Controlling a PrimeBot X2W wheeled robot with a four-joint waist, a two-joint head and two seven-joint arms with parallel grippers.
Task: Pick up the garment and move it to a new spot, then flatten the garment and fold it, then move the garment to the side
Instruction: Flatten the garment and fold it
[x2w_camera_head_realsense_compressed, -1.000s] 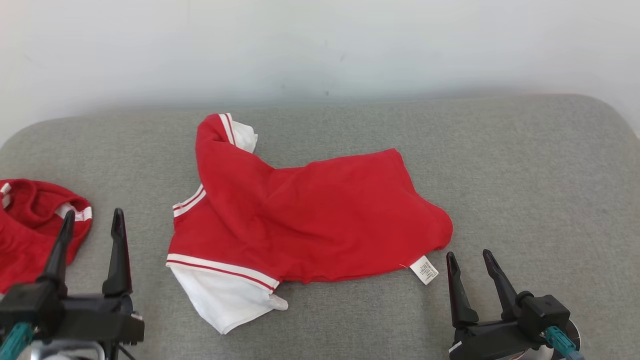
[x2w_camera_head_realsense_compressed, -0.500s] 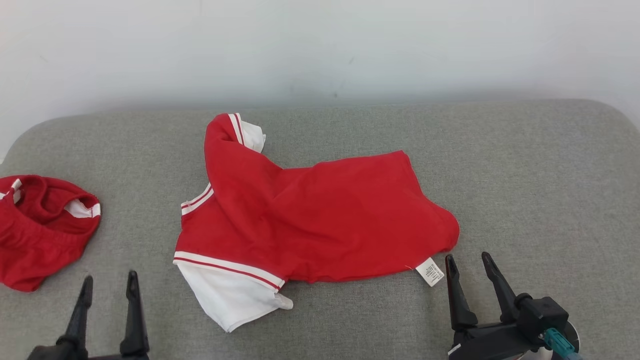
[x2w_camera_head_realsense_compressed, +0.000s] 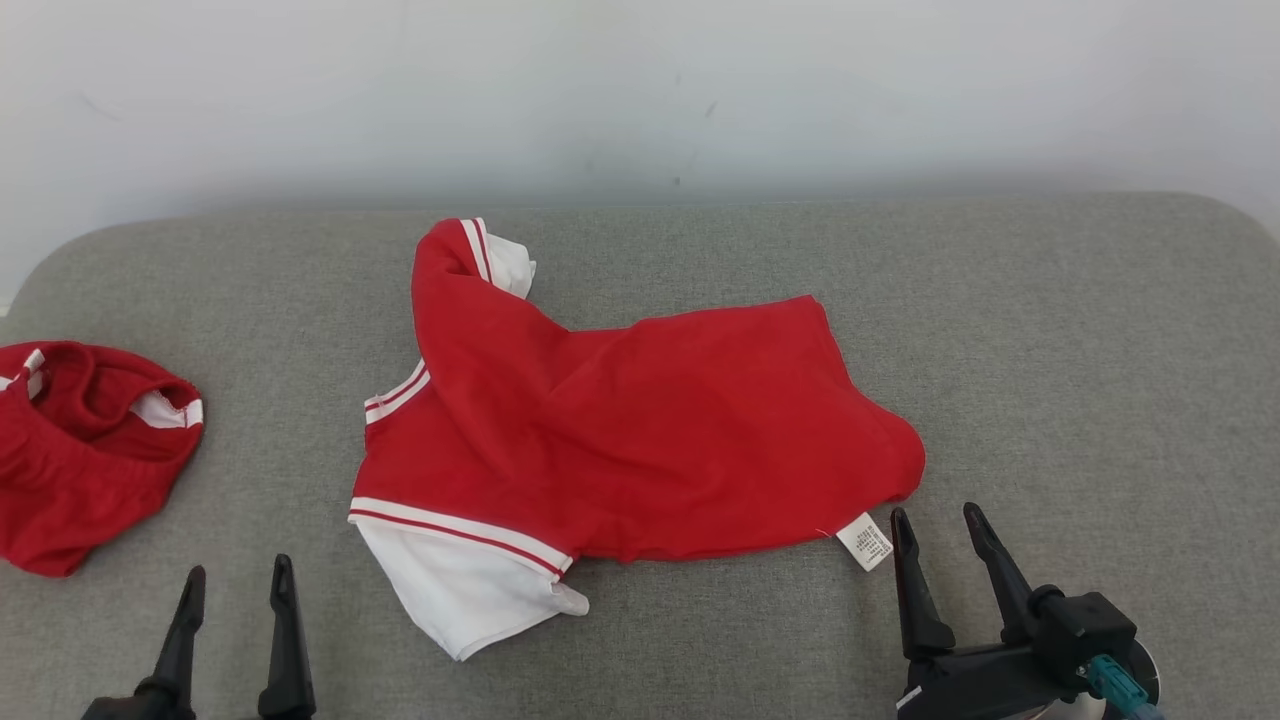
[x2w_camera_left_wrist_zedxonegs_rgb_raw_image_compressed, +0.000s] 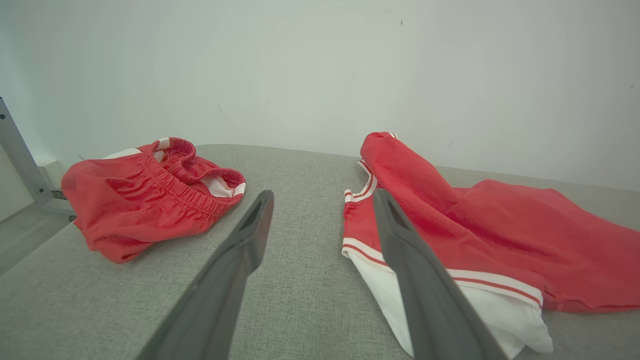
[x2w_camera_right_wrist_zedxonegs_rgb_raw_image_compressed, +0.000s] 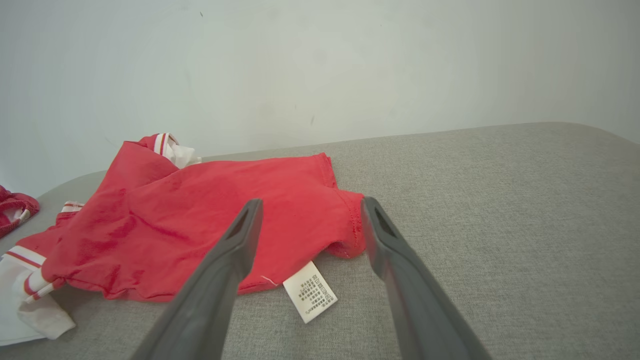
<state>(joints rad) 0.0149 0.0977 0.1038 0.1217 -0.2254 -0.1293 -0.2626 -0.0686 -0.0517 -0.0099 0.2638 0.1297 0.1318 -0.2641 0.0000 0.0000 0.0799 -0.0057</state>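
So the garment (x2w_camera_head_realsense_compressed: 620, 430), a red tee with white sleeves, is lying mid-frame on the grey surface (x2w_camera_head_realsense_compressed: 1080, 350). Its long axis is running roughly left to right in the head view, with collar and sleeves at the left end and the hem at the right. The right gripper (x2w_camera_head_realsense_compressed: 935, 513) is sitting at the lower right with its 2 fingers spread apart and holding nothing. Its tips are just beside the care label (x2w_camera_head_realsense_compressed: 866, 541) at the hem corner, so that arm is clearly the nearer one, and the cloth lies up and to the left of it. The left gripper (x2w_camera_head_realsense_compressed: 239, 566) is poking up from the bottom edge, also spread and empty, down-left of the white sleeve (x2w_camera_head_realsense_compressed: 450, 590). A 2nd red piece, the shorts (x2w_camera_head_realsense_compressed: 85, 450), is bunched at the far left, and I'm guessing it's not the target.

Versus 1 second back, the left gripper is showing much lower in frame and no longer overlapping the shorts. The right one is basically sitting where it was, and the slight sideways drift of everything looks like the camera moving.
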